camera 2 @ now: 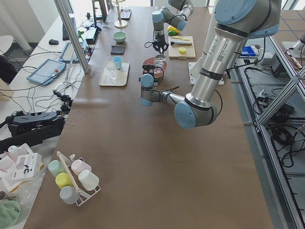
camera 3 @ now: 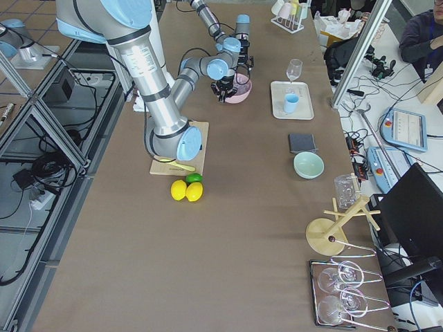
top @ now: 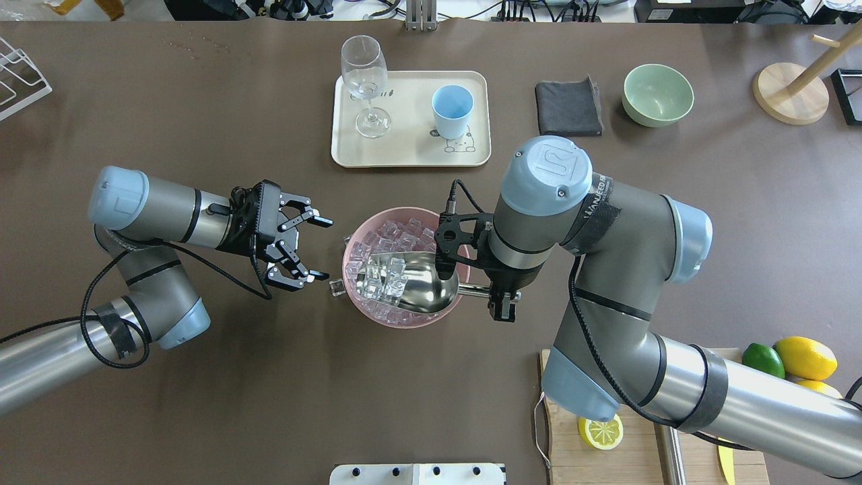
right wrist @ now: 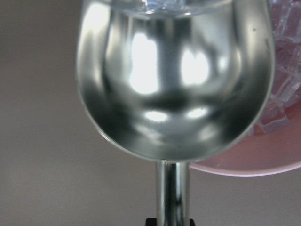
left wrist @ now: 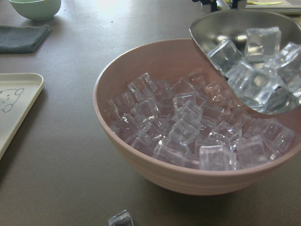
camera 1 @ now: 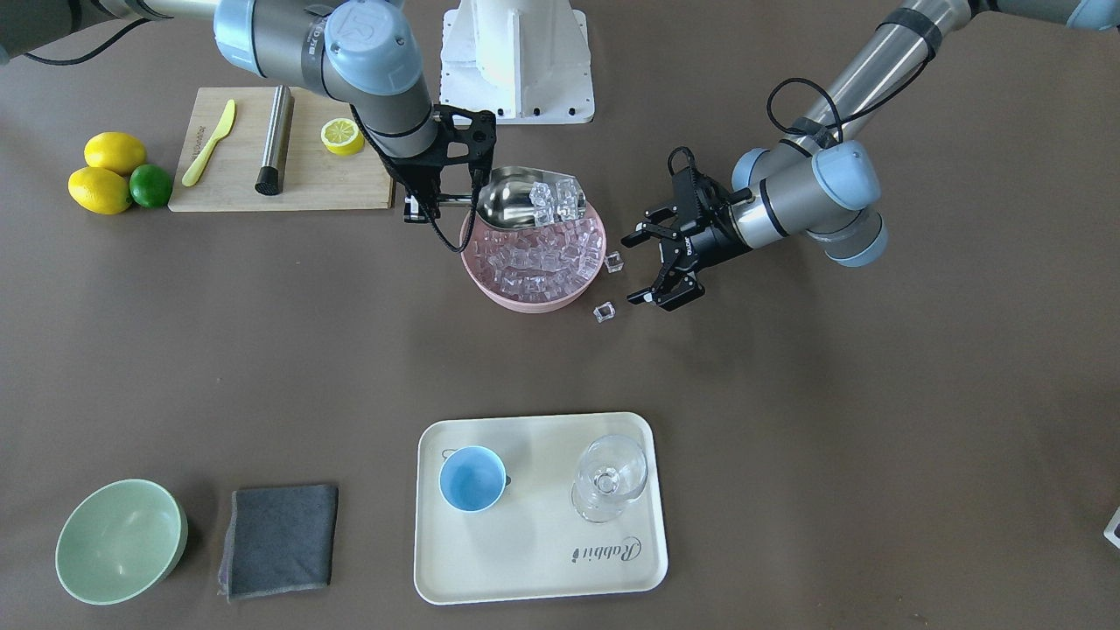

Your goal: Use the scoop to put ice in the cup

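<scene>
Right gripper [top: 500,300]: jaws clamped on the thin handle of the scoop [top: 411,283]. The handle runs out level toward the robot's right. The trough hangs over the robot-side part of the pink bowl [camera 1: 525,302], above the cubes in it and apart from them.

Ice [top: 385,279] in the scoop: a small heap of clear cubes, bunched toward the open front end of the trough (the wrist view shows the rear of the trough as bare, shiny steel).

The bowl holds many more cubes [camera 1: 542,254], piled close to the rim. Two stray cubes lie on the desk [camera 1: 787,437] on the robot's left of the bowl, one [camera 1: 613,261] just beside its wall and one [camera 1: 604,311] a little farther out.

Left gripper [top: 322,249]: jaws wide apart, gripping nothing. It is held tilted downward near the bowl's left side and points at it.

Cup [camera 1: 472,479]: upright on the cream tray [camera 1: 542,560], well apart from the bowl, at the desk's far side from the robot. A stemmed glass [camera 1: 610,477] stands on the same tray, apart from the cup.
</scene>
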Controlling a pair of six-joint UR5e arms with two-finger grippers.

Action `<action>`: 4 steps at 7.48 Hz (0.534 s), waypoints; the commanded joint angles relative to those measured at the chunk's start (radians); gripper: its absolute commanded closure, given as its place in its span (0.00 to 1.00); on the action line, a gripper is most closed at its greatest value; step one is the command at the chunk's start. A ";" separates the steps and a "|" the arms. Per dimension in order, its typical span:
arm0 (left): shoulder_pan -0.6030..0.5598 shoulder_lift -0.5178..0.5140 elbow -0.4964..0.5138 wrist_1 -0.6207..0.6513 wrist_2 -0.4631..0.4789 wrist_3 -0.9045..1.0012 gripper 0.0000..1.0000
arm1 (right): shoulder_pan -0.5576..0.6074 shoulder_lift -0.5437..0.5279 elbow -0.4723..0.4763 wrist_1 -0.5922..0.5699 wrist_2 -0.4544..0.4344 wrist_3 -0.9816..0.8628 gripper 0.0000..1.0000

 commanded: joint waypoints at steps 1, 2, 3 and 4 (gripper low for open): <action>0.006 -0.003 -0.002 0.001 -0.005 0.000 0.02 | 0.050 -0.013 0.002 0.049 0.074 -0.036 1.00; 0.006 -0.005 -0.002 0.001 -0.005 0.000 0.02 | 0.067 -0.015 0.002 0.068 0.100 -0.035 1.00; 0.007 -0.005 -0.003 0.001 -0.020 0.000 0.02 | 0.079 -0.013 0.002 0.069 0.103 -0.026 1.00; 0.007 -0.005 -0.004 0.001 -0.026 0.000 0.02 | 0.109 -0.013 0.000 0.066 0.152 -0.019 1.00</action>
